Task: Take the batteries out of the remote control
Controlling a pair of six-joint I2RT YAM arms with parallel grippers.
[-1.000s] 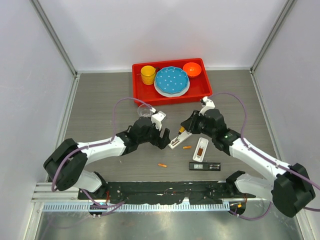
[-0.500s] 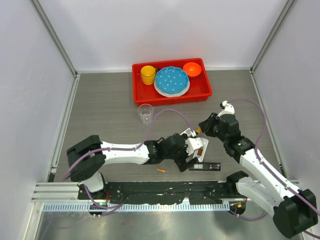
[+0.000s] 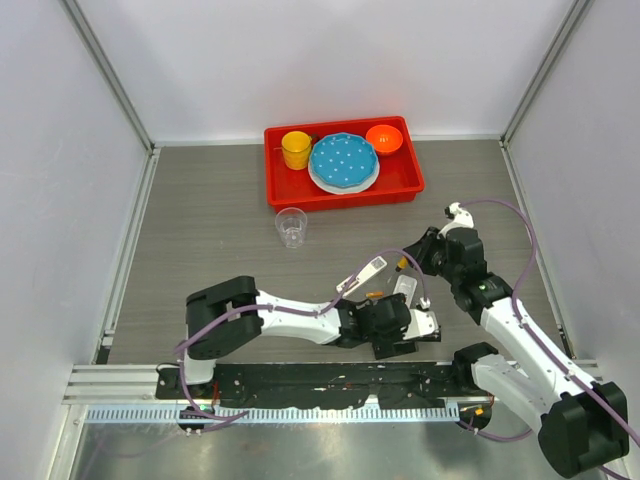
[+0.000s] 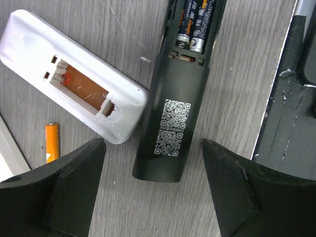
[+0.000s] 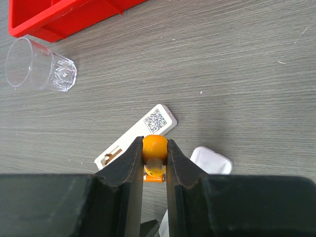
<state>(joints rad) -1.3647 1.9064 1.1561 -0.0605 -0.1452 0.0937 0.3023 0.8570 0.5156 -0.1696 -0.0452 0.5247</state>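
Roughly halfway, we'd say. Our left gripper point(image 4: 153, 197) hangs right over the black remote point(image 4: 170, 123), jaws spread wide, holding nothing. That remote's bay is uncovered and two batteries point(image 4: 196, 22) are still seated in it, so those are what's left. Right against it, the white remote point(image 4: 74, 84) shows an empty bay, and a loose orange battery point(image 4: 52, 143) lies just past that.

Further from the black remote, our right gripper point(image 5: 154, 163) is pinched narrow on a small orange-tipped tool point(image 5: 155, 146), a screwdriver we think.

Room-wise, the black base plate point(image 4: 291, 113) runs close along the black remote's other side, so it's tight there. The table point(image 3: 200, 220) out toward the red tray point(image 3: 400, 185) gives more space.
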